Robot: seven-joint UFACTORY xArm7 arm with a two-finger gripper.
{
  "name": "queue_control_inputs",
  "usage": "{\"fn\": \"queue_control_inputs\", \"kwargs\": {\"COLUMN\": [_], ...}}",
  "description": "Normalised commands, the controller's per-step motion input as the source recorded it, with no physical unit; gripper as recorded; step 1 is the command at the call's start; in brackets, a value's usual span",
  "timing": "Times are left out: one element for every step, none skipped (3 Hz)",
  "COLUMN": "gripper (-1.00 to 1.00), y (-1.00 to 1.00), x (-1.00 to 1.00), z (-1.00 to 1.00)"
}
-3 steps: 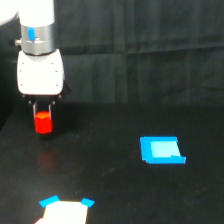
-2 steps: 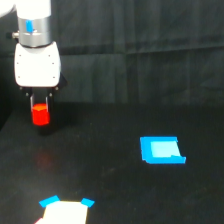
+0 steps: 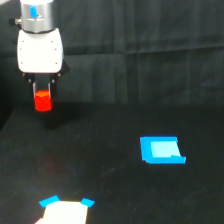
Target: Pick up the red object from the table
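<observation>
arm: white xArm body hanging down at the exterior view's upper left, grey collar with a blue patch on top

hand: pointing straight down, dark fingers clamped on either side of the red object, so it's gripping that

red object: small bright red-orange block, sitting between the fingers with its lower half sticking out below them; it's up off the table, with dark space underneath

table: matte black, pretty much blends into the dark backdrop; there's a faint reddish glow on it below the block

blue rectangle: flat, lying on the table toward the exterior view's right, lighter patch in the middle, well apart from the hand

white sheet: at the bottom edge, blue corners poking out top left and top right, partly cut off by the frame, so can't tell the full shape
</observation>
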Motion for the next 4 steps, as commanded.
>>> {"fn": "queue_control_inputs", "kwargs": {"gripper": [-1.00,-1.00,-1.00,-1.00], "y": [0.18,-0.40,-0.52,-0.55], "x": [-1.00,-1.00,-0.69,-0.67], "z": [0.94,0.03,0.19,0.57]}}
